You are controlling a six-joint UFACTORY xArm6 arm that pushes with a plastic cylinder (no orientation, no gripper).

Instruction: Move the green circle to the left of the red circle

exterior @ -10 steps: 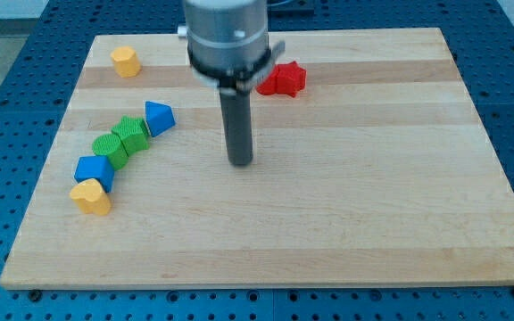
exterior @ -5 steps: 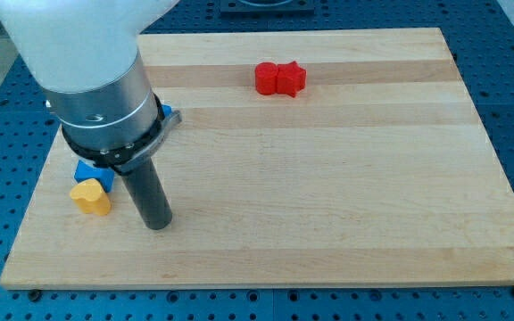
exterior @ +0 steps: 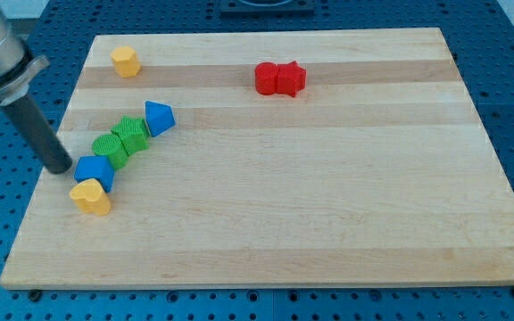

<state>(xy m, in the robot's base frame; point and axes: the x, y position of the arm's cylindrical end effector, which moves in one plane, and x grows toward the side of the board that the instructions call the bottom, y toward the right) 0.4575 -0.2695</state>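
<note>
tip sitting at board's left edge, just left of blue block, holding nothing – no pincer, only a rod | green circle waiting in left cluster, well apart from red circle | likely lining up a rightward push

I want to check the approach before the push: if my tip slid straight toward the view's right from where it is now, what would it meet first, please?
My tip sits at the board's left edge, just left of the blue block. Sliding straight right, it would most likely meet that blue block first, not the green circle, which lies slightly higher. Depth is hard to judge here.
</note>
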